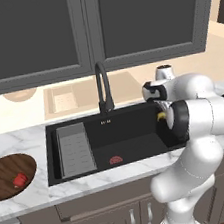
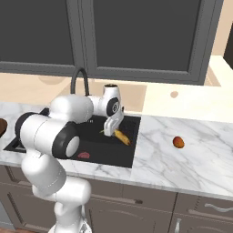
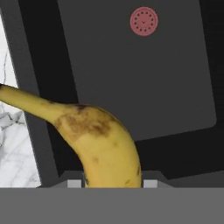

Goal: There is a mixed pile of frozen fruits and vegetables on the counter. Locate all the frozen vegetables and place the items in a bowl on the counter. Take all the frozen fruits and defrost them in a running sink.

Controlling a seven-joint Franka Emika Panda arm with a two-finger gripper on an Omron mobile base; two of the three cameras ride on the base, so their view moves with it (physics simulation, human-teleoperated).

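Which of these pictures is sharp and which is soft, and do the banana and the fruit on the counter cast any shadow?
Hand view: the banana is close and rather soft at its edges, evenly lit, with no shadow on the sink. Right base view: fairly sharp; the orange-red fruit has only a faint shadow on the counter. Left base view: flat light, no glare on the bowl.

The white marble counter with grey veining carries a black rectangular sink set into its surface. A wide, shallow wooden bowl rests on the counter to the left of the sink, well apart from the basin. A small orange-red round fruit lies directly on the marble to the right of the sink.
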